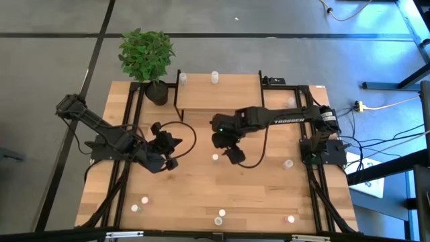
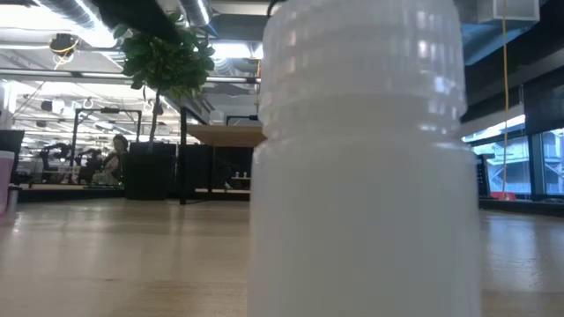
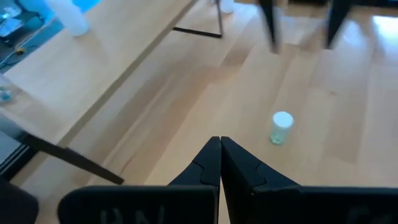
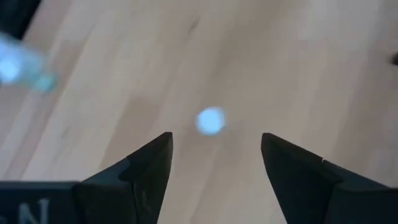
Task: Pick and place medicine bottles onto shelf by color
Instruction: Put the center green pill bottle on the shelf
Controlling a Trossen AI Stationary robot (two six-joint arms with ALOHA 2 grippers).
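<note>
Small whitish medicine bottles stand upright and scattered on the wooden table. One with a white cap (image 1: 215, 157) stands mid-table. My right gripper (image 1: 232, 156) hovers above it, open and pointing steeply down. In the right wrist view that bottle (image 4: 211, 121) shows blurred below and just ahead of the open gripper (image 4: 216, 143), untouched. My left gripper (image 3: 220, 146) is shut and empty, left of that bottle (image 3: 281, 127) and aimed at it from a distance. The shelf (image 1: 218, 94) stands at the far middle, with two bottles (image 1: 215, 76) on its far edge.
A potted plant (image 1: 148, 57) stands at the shelf's left end. More bottles stand along the near edge (image 1: 222, 213) and at the right (image 1: 289, 163). One bottle (image 2: 366, 158) stands right in front of the low camera and fills that view. Black rails (image 1: 127, 128) run along both table sides.
</note>
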